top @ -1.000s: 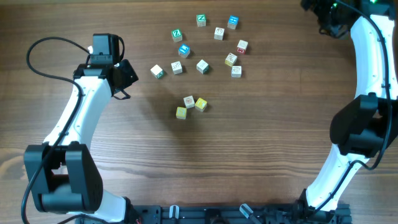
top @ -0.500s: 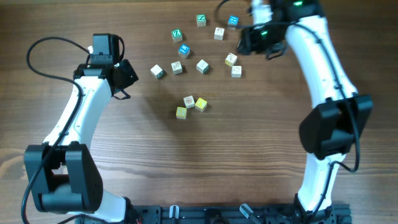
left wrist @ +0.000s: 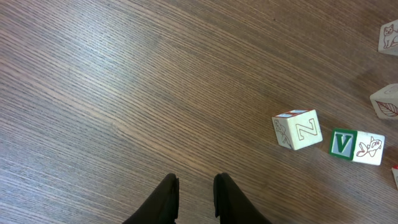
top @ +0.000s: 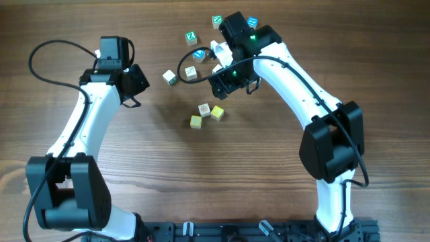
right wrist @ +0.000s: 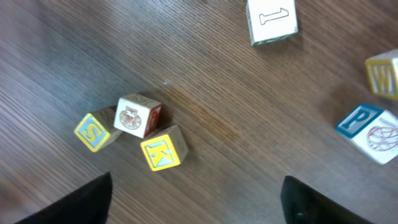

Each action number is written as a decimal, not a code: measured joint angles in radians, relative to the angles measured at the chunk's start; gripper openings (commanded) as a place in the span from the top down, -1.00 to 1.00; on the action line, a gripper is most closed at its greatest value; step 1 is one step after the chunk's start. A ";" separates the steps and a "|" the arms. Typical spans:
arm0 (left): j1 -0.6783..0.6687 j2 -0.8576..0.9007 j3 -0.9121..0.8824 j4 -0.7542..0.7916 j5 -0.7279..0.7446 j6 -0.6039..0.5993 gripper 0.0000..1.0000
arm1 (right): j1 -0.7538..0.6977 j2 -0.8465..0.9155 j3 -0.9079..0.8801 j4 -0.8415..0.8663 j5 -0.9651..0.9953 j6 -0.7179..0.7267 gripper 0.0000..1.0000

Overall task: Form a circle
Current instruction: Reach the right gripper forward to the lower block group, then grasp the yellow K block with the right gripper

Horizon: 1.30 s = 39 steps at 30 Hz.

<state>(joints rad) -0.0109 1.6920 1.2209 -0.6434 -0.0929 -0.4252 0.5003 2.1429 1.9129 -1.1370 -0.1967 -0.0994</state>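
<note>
Hovering over the dark wood-grain table (top: 269,175), the right gripper (right wrist: 199,200) is holding its two black fingers spread wide, one at each lower corner of its wrist view, with nothing between them but bare wood. Just ahead of it, toward the left of that view, the circle (right wrist: 138,116) is only beginning. Three small wooden letter cubes are huddling corner to corner: a yellow S, a cream one showing a bicycle and a yellow K. They are making a short arc, not a closed ring. Judging by that, the gathering step is in hand. The next move is calling for a loose cube, perhaps the blue-faced P cube (right wrist: 367,127) lying off to the right, to be gripped and set beside the K without nudging the three. Farther out, the left gripper (left wrist: 196,186) is hanging over bare wood, well apart from the cluster, its fingers parted only a crack and holding nothing.
</note>
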 measured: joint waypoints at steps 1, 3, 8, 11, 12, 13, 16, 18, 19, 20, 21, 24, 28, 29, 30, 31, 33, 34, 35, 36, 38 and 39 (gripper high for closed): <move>0.000 0.000 0.000 0.000 0.000 0.000 0.53 | -0.001 0.000 0.000 -0.001 0.001 -0.015 -0.21; 0.000 0.000 0.000 0.000 0.000 0.000 0.51 | -0.002 0.000 -0.002 -0.013 0.005 -0.043 -0.36; 0.000 0.000 0.000 0.000 0.000 0.000 0.49 | 0.018 0.000 -0.078 0.026 0.009 -0.136 -0.46; 0.000 0.000 0.000 0.000 0.000 0.000 0.46 | 0.052 0.000 -0.160 0.066 0.010 -0.196 -0.48; 0.000 0.000 0.000 0.000 0.000 0.000 0.46 | 0.072 0.000 -0.194 0.098 0.010 -0.204 -0.50; 0.000 0.000 0.000 0.000 0.000 0.000 0.46 | 0.080 0.000 -0.205 0.109 0.010 -0.214 -0.50; 0.000 0.000 0.000 0.000 0.000 0.000 0.44 | 0.109 0.000 -0.241 0.158 0.011 -0.235 -0.50; 0.000 0.000 0.000 0.000 0.000 0.000 0.43 | 0.122 0.000 -0.254 0.176 0.011 -0.244 -0.50; 0.000 0.000 0.000 0.000 0.000 0.000 0.43 | 0.124 0.000 -0.256 0.180 0.011 -0.244 -0.50; 0.000 0.000 0.000 0.000 0.000 0.000 0.43 | 0.124 0.000 -0.257 0.188 0.011 -0.246 -0.50; 0.000 0.000 0.000 0.000 0.000 0.000 0.43 | 0.123 0.000 -0.261 0.204 0.011 -0.247 -0.49; 0.000 0.000 0.000 0.000 0.000 0.000 0.42 | 0.123 0.000 -0.297 0.257 0.015 -0.248 -0.47; 0.000 0.000 0.000 0.000 0.000 0.000 0.42 | 0.123 0.000 -0.342 0.290 0.043 -0.247 -0.34; 0.000 0.000 0.000 0.000 0.000 0.000 0.41 | 0.123 0.000 -0.346 0.290 0.057 -0.247 -0.25; 0.000 0.000 0.000 0.000 0.000 0.000 0.41 | 0.123 0.000 -0.347 0.291 0.068 -0.247 -0.22; 0.000 0.000 0.000 0.000 0.000 0.000 0.40 | 0.123 0.000 -0.347 0.294 0.072 -0.248 -0.19; 0.000 0.000 0.000 0.000 0.000 0.000 0.40 | 0.123 0.000 -0.347 0.301 0.077 -0.243 -0.11; 0.000 0.000 0.000 0.000 0.000 0.000 0.39 | 0.123 0.000 -0.347 0.301 0.079 -0.241 -0.09; 0.000 0.000 0.000 0.000 0.000 0.000 0.38 | 0.123 0.000 -0.347 0.301 0.082 -0.239 -0.07; 0.000 0.000 0.000 0.000 0.000 0.000 0.38 | 0.123 0.000 -0.347 0.301 0.084 -0.239 -0.05; 0.000 0.000 0.000 0.000 0.000 0.000 0.37 | 0.123 0.000 -0.347 0.301 0.086 -0.231 -0.02; 0.000 0.000 0.000 0.000 0.000 0.000 0.37 | 0.123 0.000 -0.347 0.301 0.086 -0.227 0.00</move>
<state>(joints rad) -0.0109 1.6920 1.2209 -0.6430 -0.0929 -0.4252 0.6231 2.1429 1.5658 -0.8356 -0.1104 -0.3260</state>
